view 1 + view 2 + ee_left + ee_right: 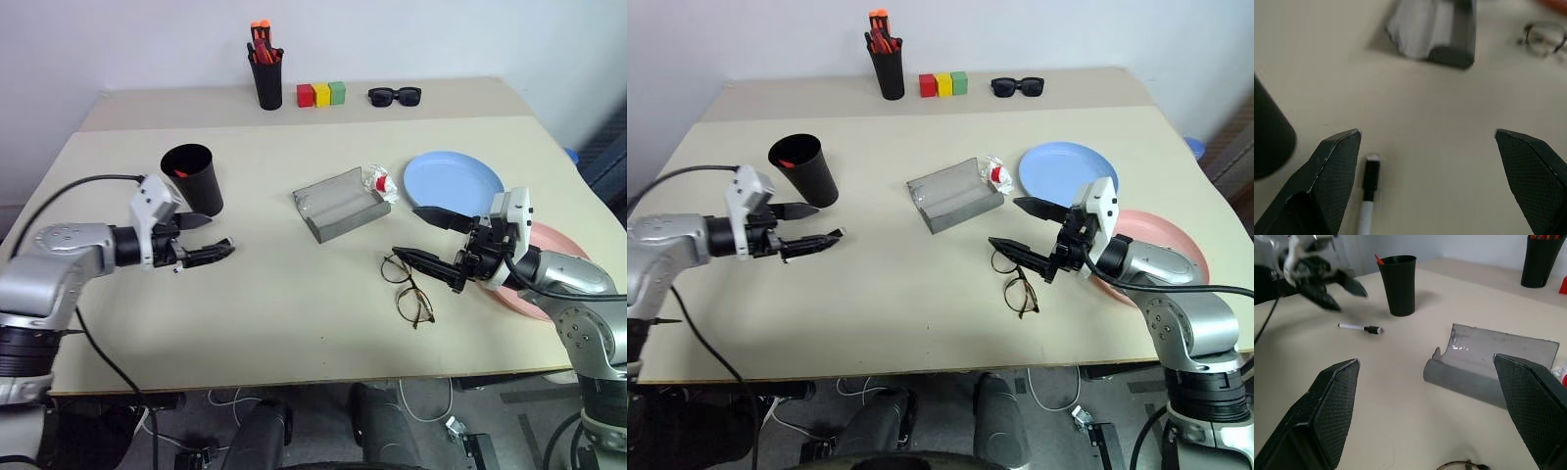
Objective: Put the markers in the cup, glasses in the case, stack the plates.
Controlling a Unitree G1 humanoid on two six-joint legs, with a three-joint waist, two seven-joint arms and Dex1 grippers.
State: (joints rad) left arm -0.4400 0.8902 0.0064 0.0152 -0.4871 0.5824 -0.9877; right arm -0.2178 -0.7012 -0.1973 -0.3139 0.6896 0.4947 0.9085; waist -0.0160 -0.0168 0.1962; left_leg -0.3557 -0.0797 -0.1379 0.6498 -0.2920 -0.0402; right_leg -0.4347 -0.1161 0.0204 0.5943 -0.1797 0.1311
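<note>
Beige table (294, 323); left gripper (208, 238) wide open, empty, over white marker (1359, 327) beside cup (192, 177); right gripper (421, 237) open, empty, above glasses (409, 289).

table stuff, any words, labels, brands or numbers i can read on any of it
None can be read.
The cup, pen holder, case, sunglasses, three blocks and both plates show plain surfaces.
The marker shows no print I can make out.
The red and white wrapper is too small to read.
</note>
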